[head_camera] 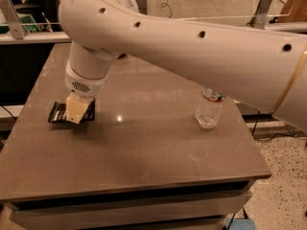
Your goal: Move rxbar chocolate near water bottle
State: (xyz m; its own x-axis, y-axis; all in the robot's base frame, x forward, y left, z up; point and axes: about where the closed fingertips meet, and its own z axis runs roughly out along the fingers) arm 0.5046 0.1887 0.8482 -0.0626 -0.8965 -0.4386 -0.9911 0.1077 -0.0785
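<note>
On the left side of a brown table (144, 147), a bar (56, 113) is held just above the surface, close to the left edge. It is a small, thin rectangle in a black wrapper, with faint pale print across its top, too small to read. Its long side runs roughly left to right. Only its left end and a sliver of its right end show, because the gripper (76, 118) covers its middle.

The gripper is cream-coloured and wedge-shaped. It points down at a slant from a round white wrist, and its tip is at the bar's top surface. It has closed on the bar.

A thick white arm (192, 47) stretches from the wrist across the upper part of the scene to the right edge, with small dark holes along it and a thin gold ring near the right.

Well apart from the bar, on the right side of the table, stands a bottle (209, 110). It is upright, clear and ribbed, with a white and red band around its upper part. Its top is hidden behind the arm. Bare tabletop with a small bright glint of light lies between the bar and the bottle.
</note>
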